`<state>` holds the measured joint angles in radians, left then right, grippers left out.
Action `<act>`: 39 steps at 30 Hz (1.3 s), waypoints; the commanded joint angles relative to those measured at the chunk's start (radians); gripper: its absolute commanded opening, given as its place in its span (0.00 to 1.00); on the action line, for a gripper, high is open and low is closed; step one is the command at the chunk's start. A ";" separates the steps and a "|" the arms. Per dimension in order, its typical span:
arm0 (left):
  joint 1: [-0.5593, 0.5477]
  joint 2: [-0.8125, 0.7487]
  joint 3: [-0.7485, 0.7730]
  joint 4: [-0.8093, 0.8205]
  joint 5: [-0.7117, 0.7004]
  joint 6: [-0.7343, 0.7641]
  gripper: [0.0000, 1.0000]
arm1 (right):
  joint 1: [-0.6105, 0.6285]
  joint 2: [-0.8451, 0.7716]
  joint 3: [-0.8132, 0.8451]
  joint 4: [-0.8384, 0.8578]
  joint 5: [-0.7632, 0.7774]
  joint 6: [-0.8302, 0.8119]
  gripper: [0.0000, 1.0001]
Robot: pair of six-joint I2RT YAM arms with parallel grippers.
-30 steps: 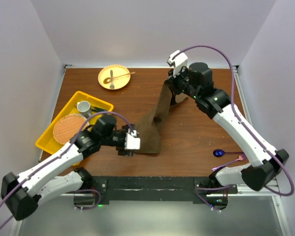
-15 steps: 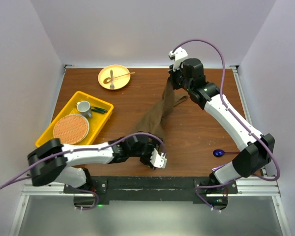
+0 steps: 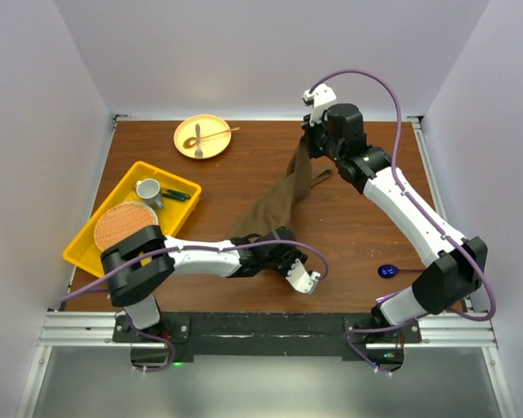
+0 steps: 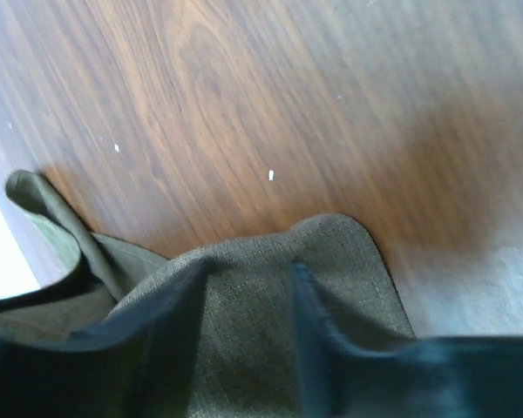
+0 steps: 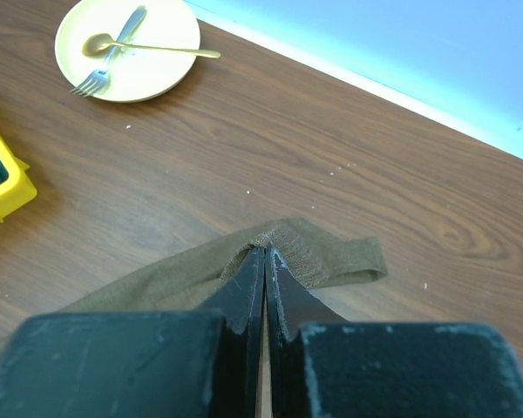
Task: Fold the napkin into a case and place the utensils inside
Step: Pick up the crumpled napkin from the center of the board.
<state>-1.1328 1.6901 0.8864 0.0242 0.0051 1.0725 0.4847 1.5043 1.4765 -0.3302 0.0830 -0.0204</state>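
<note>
Top view: left arm has swung from the left side of the napkin across to its near right corner. Left jaws opened wide on the way and now stand part open. Left wrist view: fingers sit astride the napkin's edge, cloth between them, on the counter; no grip confirmed. Napkin runs as a bunched strip from these jaws up to the right jaws, which have stayed clamped tight on its far corner, held off the counter. Spoon lies right of the left jaws, well apart. Judgement: re-grasp under way to stretch the cloth flat; no fold made, case not begun.
</note>
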 commanded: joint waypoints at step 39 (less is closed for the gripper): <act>0.952 -0.277 0.258 -0.581 0.745 -0.619 0.68 | -0.239 -0.105 -0.153 -0.443 -0.233 -0.316 0.00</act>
<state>-0.1955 1.5074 1.1053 -0.4461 0.6880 0.2081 0.2474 1.4273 1.3102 -0.8040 -0.1673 -0.3088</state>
